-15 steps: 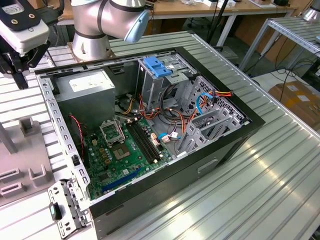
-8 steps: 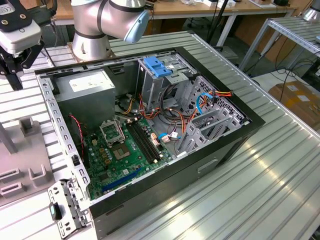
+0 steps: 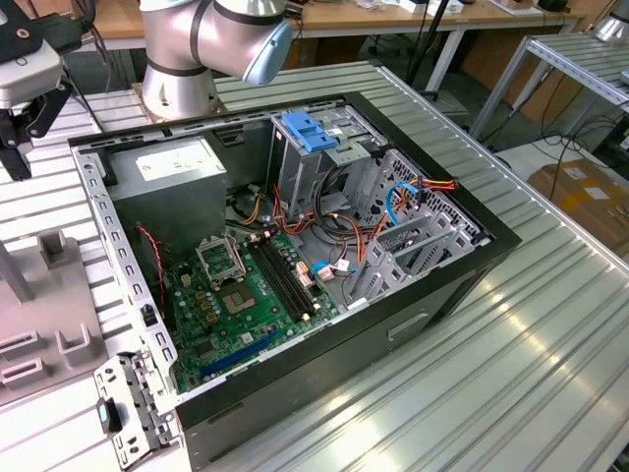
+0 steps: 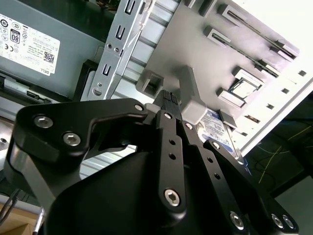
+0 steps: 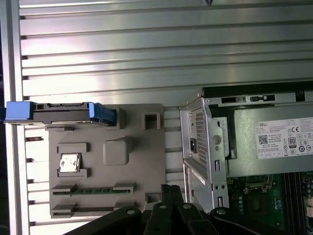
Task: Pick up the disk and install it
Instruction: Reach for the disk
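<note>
In the first wrist view, the disk stands on edge in a slot at one end of a grey fixture plate, with blue rails at both of its ends. In the second wrist view, a corner of the disk with its blue-banded label peeks out behind a grey block. My gripper hovers above the opposite edge of the plate, well apart from the disk. Its black fingers are closed together with nothing between them. In the exterior view the gripper hangs at the far left, above the fixture plate.
An open computer case lies on the ribbed aluminium table, with a grey power supply, a motherboard, loose cables and a blue-latched drive cage. The arm's base stands behind the case. The plate also holds a chip and a memory stick.
</note>
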Robot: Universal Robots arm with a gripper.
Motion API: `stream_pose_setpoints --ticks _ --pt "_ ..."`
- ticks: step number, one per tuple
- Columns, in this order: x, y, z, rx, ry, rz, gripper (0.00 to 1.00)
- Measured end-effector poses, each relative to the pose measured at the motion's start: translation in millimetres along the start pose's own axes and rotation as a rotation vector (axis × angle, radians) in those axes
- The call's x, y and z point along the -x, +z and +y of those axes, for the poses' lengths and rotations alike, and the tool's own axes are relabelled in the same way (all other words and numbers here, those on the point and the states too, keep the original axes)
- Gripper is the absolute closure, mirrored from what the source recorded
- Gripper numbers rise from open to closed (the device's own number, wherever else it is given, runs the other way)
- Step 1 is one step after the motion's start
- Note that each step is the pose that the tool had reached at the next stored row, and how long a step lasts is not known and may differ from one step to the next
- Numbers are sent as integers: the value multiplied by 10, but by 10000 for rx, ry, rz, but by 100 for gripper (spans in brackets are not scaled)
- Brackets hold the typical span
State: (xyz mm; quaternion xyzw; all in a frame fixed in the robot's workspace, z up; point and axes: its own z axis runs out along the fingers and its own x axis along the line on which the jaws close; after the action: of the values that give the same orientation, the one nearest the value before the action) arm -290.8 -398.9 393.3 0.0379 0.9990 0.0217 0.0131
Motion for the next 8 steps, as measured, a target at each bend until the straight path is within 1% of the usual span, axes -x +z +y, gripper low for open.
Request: stream_pose_setpoints --ticks 8 --pt "-89 -3 -7 -1 0 1 89"
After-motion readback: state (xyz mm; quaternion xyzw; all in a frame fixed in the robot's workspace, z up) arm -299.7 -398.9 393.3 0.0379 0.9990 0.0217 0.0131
